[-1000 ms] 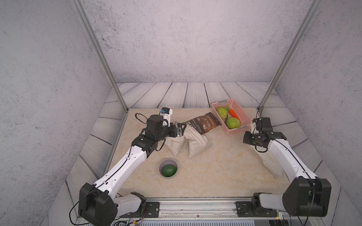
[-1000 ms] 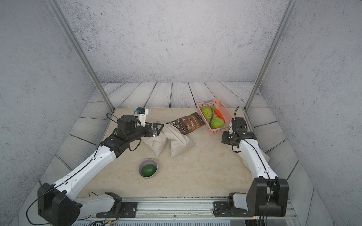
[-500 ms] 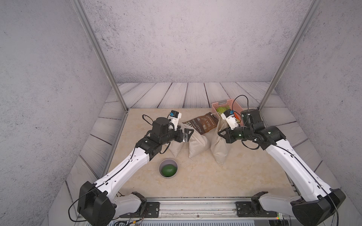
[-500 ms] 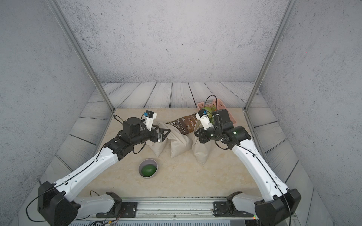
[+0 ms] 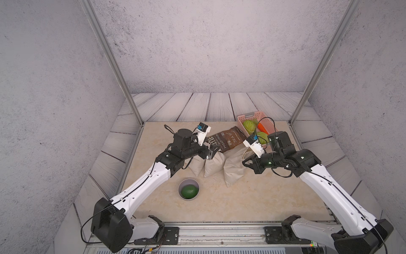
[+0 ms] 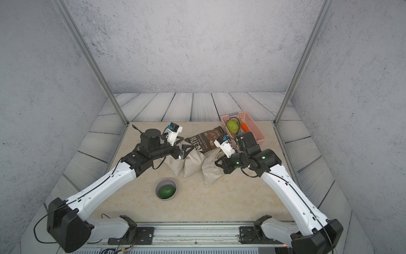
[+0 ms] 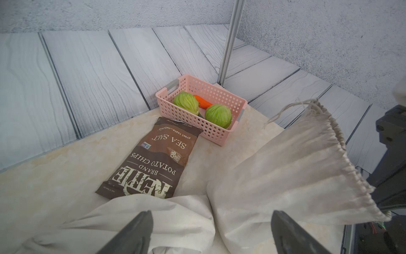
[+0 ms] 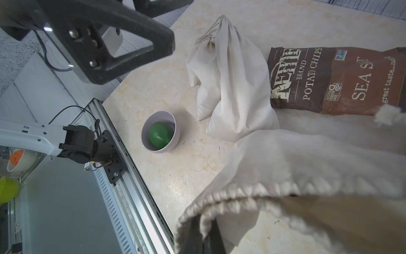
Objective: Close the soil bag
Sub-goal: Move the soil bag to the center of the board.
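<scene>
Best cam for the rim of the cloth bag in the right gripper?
Left wrist: the gathered bag rim and its loose cord show sharp. Right wrist has it close but blurred, pinched by the right gripper. In both top views it is small, at that gripper's tip.

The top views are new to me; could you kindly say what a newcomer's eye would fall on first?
Mid-table, the right arm's fingers pinch the ruffled rim of a pale cloth bag, while the left arm's fingers stand spread over the neighbouring sacks. Behind lie a brown chip bag and a pink basket of vegetables; a bowl holding a green fruit sits in front.
</scene>
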Action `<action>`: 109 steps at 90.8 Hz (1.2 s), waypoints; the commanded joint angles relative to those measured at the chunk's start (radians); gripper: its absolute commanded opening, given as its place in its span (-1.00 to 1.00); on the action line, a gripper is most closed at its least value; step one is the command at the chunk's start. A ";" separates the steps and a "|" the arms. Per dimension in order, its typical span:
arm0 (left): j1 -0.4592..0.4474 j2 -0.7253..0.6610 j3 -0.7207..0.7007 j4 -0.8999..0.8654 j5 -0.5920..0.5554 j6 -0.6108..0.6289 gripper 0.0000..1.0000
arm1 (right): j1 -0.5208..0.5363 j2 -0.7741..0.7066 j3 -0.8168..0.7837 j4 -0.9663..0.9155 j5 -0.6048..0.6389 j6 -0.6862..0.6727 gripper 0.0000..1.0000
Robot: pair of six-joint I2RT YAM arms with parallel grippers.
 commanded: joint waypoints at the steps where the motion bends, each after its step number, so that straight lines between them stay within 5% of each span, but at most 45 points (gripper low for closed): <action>1: -0.041 0.023 0.033 0.038 0.081 0.058 0.81 | 0.003 -0.035 -0.007 0.075 0.045 0.054 -1.00; 21: -0.150 -0.059 -0.144 0.271 0.067 0.059 0.97 | 0.007 0.031 0.023 0.256 0.076 0.232 -1.00; 48: -0.222 0.102 -0.047 0.277 -0.143 0.087 0.99 | 0.052 0.118 0.096 0.327 0.109 0.312 -1.00; 56: -0.238 0.156 -0.006 0.279 -0.190 0.088 0.76 | 0.053 0.138 0.108 0.330 0.107 0.317 -1.00; 59: -0.241 0.166 -0.003 0.282 -0.203 0.092 0.50 | 0.054 0.146 0.115 0.331 0.107 0.320 -1.00; 65: -0.241 0.154 -0.022 0.299 -0.258 0.088 -0.40 | 0.054 0.160 0.130 0.324 0.099 0.312 -0.95; 72: -0.233 0.121 -0.065 0.305 -0.359 0.087 -0.97 | 0.051 0.162 0.151 0.311 0.103 0.297 -0.68; 88: -0.153 0.044 -0.110 0.267 -0.271 0.161 -1.00 | 0.018 0.125 0.176 0.318 0.105 0.238 -0.10; 109: -0.032 0.036 -0.043 0.121 -0.045 0.262 -1.00 | -0.140 0.111 0.189 0.308 0.044 0.160 0.33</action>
